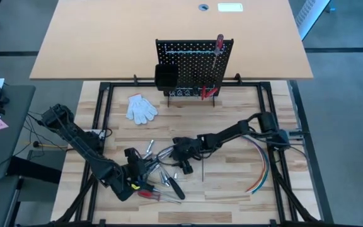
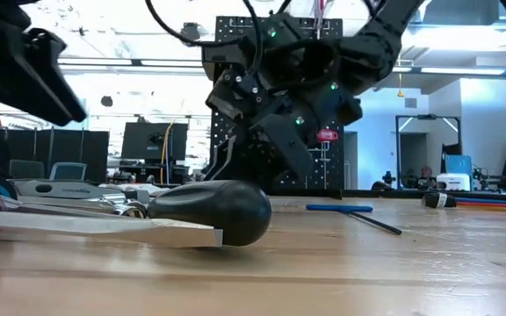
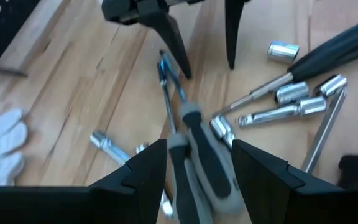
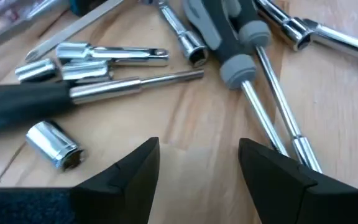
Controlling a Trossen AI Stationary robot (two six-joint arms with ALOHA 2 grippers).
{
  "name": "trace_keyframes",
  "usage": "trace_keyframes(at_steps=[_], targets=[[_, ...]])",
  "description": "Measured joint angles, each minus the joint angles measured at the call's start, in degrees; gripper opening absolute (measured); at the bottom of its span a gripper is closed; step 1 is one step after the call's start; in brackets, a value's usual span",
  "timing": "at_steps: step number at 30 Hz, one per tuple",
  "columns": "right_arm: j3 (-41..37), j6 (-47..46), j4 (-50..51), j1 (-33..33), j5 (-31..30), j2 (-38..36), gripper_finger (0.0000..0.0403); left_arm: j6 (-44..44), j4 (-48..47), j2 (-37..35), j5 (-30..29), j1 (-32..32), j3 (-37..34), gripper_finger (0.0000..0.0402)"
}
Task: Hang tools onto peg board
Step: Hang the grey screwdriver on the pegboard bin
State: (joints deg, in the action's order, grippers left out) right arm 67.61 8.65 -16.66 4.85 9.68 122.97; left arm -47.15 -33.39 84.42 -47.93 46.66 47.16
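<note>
The black peg board [image 1: 194, 63] stands at the table's far edge, with a red-handled screwdriver [image 1: 218, 49] and red-handled pliers [image 1: 208, 92] on it. Loose tools [image 1: 162, 173] lie in a heap at the near middle. My left gripper [image 3: 199, 177] is part open above two grey-and-black screwdriver handles [image 3: 194, 152]. My right gripper [image 4: 199, 168], also seen in the left wrist view [image 3: 204, 53], stands open just above the table beside their shafts [image 4: 272, 118] and touches nothing. My left gripper has the two screwdriver handles [image 3: 185, 168] side by side below its fingers, on the table. The fingers slant down from the table's near left and hang above the handles. The shafts [image 3: 169, 93] run on toward my right gripper, tips lying on the table.
Chrome sockets [image 4: 55, 146] and extension bars [image 4: 114, 56] lie around the screwdrivers. A black-handled screwdriver [image 2: 209, 211] lies near the front edge and a blue T-handle key [image 2: 339, 208] to its right. A white glove [image 1: 142, 108] lies far left, coloured cables [image 1: 262, 167] at the right.
</note>
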Motion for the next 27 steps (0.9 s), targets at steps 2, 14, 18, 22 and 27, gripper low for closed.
trace_keyframes(at_steps=[2,14,18,22,27], targets=[[0.00,-0.90,-0.12,-0.95,0.60,0.07,0.0227,-3.81,-2.40,0.00,0.00,1.16,0.00,0.0176],[-0.43,-2.76,-6.60,-2.66,1.63,3.04,0.0227,-9.50,-5.16,0.02,-3.64,3.14,-0.57,0.0176],[-0.52,-0.34,-0.49,-2.13,3.28,-0.43,0.0227,-9.69,-5.09,0.02,-3.71,3.16,-0.57,0.0176],[-0.57,0.85,-3.55,-2.07,0.09,-1.77,0.0227,-9.69,-5.02,0.02,-3.75,3.16,-0.57,0.0176],[-0.58,1.78,-7.50,-3.79,-0.92,0.31,0.0227,-9.67,-4.63,0.02,-3.86,3.14,-0.57,0.0176]])
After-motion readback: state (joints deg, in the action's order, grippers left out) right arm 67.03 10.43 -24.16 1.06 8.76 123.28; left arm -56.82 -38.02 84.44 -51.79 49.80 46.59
